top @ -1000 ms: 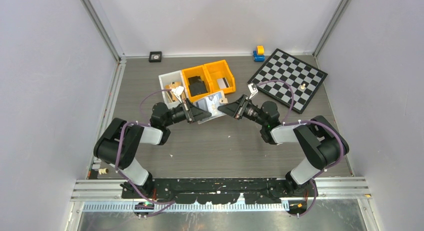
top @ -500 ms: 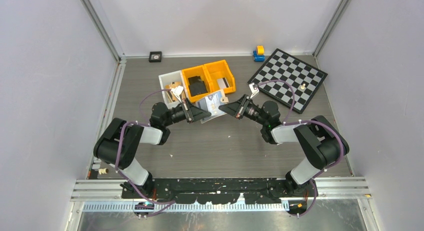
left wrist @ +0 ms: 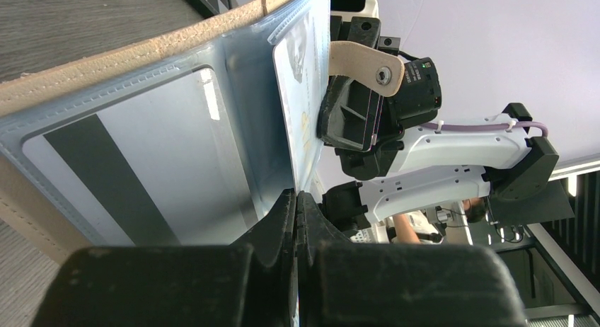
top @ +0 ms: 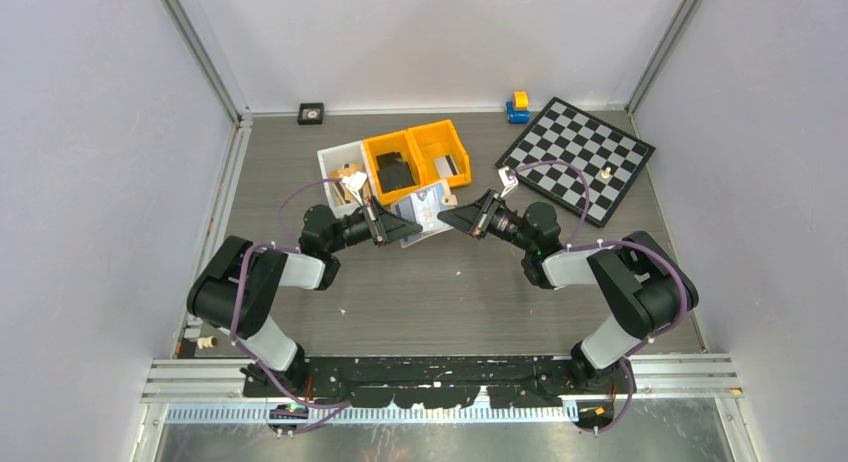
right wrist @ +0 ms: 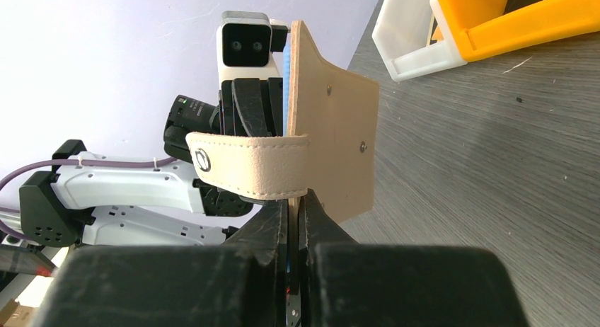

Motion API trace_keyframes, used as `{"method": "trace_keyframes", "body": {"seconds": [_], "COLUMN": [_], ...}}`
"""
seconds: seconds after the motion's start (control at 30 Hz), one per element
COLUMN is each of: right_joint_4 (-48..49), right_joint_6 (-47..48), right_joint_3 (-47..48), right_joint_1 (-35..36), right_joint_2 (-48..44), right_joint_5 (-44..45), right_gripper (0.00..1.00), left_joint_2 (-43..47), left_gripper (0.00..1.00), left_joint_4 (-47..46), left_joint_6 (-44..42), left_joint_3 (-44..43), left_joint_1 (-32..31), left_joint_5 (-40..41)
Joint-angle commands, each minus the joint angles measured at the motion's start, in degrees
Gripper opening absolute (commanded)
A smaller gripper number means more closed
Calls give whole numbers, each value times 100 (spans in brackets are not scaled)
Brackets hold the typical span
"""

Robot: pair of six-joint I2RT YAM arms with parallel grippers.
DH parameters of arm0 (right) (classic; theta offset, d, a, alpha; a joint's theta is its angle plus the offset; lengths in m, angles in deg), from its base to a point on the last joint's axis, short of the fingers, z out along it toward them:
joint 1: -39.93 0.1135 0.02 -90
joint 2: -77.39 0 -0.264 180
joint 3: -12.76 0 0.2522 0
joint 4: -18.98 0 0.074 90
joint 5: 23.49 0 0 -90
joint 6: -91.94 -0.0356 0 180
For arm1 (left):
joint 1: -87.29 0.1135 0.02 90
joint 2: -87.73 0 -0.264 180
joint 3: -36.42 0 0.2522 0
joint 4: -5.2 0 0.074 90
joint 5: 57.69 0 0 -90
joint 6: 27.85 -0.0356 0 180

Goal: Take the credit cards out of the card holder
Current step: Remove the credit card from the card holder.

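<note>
Above the far middle of the grey wood-grain table (top: 450,292), the card holder (top: 425,207) hangs open between the two arms, just near of the bins. It is tan with stitched edges, a snap strap (right wrist: 247,168) and clear, greyish plastic pockets.

The left gripper (left wrist: 296,199) is clamped tight on the lower edge of a printed card. Inside a pocket lies a pale striped card (left wrist: 141,171). The printed card (left wrist: 301,93) stands at the fold, facing the left arm.

The right gripper (right wrist: 296,199) is pinched on the edge of the tan strap-side flap. Whether the printed card is also nipped cannot be told.

Against a second ago, both arms and the holder sit in nearly the same place. The right jaws have narrowed to a pinch.

- White bin (top: 335,162): small tan pieces.
- Middle orange bin (top: 375,157): a black item (top: 393,172).
- Right orange bin (top: 455,142): a pale card (top: 447,165) with a dark stripe.

To the far right lies a chequered board (top: 580,157), with a blue and yellow toy (top: 517,106) beside its far corner.
</note>
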Motion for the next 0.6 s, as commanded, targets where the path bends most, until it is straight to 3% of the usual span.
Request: {"method": "trace_keyframes", "body": {"seconds": [0.0,0.57], "right_joint_4": [527,-217], "right_joint_6": [-19,383], "right_joint_3": [28,-12], "right_joint_1": [-80,-77], "right_joint_2": [-72,-443], "right_joint_5": [34,295], "right_gripper": [1,0], "left_joint_2": [39,413], "left_gripper": [0,0], "left_joint_4": [-276,840], "left_joint_6": [-55,-667], "left_joint_3": [53,62], "left_joint_1": [133,133], "left_joint_5": [43,273]}}
